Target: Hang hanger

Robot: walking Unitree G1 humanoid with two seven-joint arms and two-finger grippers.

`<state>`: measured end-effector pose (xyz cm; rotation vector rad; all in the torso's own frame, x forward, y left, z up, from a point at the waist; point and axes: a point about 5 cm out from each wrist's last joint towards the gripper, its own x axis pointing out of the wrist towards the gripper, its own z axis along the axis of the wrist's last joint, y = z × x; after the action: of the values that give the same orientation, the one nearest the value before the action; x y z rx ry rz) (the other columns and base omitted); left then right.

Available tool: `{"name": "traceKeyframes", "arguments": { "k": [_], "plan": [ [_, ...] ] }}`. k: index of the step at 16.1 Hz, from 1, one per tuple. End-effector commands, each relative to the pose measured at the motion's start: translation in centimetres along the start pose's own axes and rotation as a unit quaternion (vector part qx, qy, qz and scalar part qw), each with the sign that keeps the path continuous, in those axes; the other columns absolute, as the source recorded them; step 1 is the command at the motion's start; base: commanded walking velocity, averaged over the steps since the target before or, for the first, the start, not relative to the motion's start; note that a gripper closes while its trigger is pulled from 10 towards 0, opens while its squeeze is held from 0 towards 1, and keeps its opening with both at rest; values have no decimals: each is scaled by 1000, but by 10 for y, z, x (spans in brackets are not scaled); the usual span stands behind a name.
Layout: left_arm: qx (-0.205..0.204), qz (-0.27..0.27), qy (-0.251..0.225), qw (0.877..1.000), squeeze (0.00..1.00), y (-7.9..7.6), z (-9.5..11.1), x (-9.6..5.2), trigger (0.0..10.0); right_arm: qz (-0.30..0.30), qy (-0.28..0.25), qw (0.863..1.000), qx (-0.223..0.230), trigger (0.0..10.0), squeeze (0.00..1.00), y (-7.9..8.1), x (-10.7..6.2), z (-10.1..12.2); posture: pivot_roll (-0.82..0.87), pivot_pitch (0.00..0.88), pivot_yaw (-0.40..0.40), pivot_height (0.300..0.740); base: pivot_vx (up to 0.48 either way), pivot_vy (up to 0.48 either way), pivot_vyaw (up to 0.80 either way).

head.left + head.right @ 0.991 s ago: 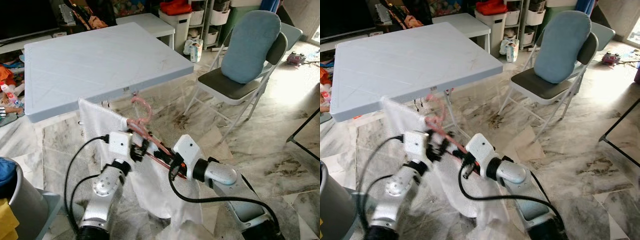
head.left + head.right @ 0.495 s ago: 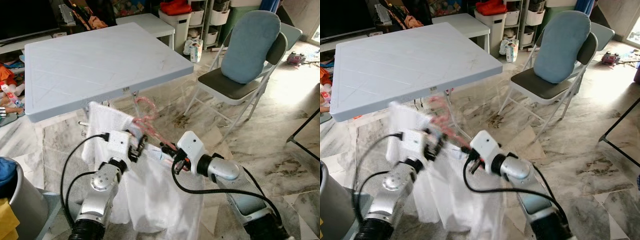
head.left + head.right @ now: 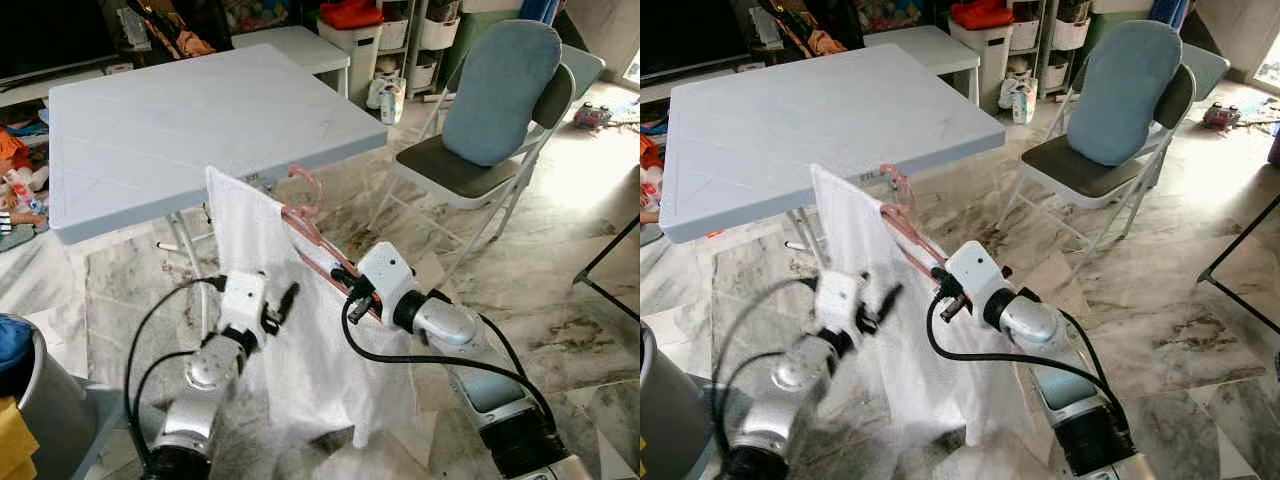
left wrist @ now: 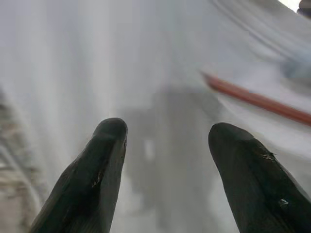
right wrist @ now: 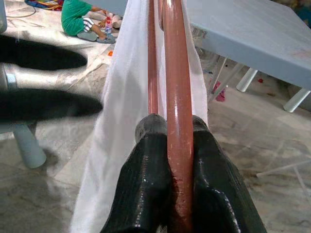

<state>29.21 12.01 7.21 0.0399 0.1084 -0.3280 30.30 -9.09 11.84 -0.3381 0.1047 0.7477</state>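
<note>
Worktop [image 3: 180,130] of pale blue fills the upper left of the head views, with a folding chair [image 3: 490,120] well apart to its right and marbled floor [image 3: 560,290] between and below. In front of the worktop's near edge, held up in the air, hangs a white cloth [image 3: 300,350] draped over a pink hanger [image 3: 315,235]. The right gripper [image 5: 167,145] is clamped tight on the hanger's upper arm, the rod pinched between its two fingers. The left gripper [image 4: 165,145] sits just beside the cloth with its fingers spread and nothing between them, so the whole load appears to rest on the right arm alone. The hanger's long axis runs from the right gripper up and away toward the worktop, tilted, with the hook [image 3: 305,190] at the far, upper end curling near the worktop's edge. No rail or bar to hang it on can be made out, and the step in hand is likely arranging the cloth on the hanger with the left gripper. To do that well, the right gripper should keep its hold firm and the hook uppermost, raise the bar closer to level so the cloth does not slide off the low end, and keep the trailing hem clear of the floor.
</note>
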Motion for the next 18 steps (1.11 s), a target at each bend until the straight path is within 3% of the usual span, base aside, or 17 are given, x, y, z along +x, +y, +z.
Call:
{"name": "traceKeyframes", "arguments": {
  "k": [1,6,13,14,16,18],
  "plan": [
    [13,16,-10,1000,0,8,6,2,10000,3,-28,1000,-5,10000,0,-1,0,11,-139,0,22,731,0,0,0],
    [21,29,-8,999,0,11,7,9,10000,51,-31,998,3,10000,0,13,-3,10,-150,0,28,731,0,0,0],
    [39,30,-1,999,0,12,5,17,10000,91,-32,995,4,10000,0,15,-9,12,-158,0,32,731,0,0,0],
    [43,26,-11,999,0,12,8,17,7647,99,-27,995,1,10000,0,17,-10,9,-158,0,32,731,0,0,0],
    [44,23,-18,999,0,15,8,16,0,100,-22,995,-3,10000,0,18,-12,6,-159,0,34,731,0,0,0],
    [51,28,-11,998,0,19,6,16,0,100,-21,995,-2,10000,0,18,-12,6,-159,0,35,731,0,0,0]
  ]
}}
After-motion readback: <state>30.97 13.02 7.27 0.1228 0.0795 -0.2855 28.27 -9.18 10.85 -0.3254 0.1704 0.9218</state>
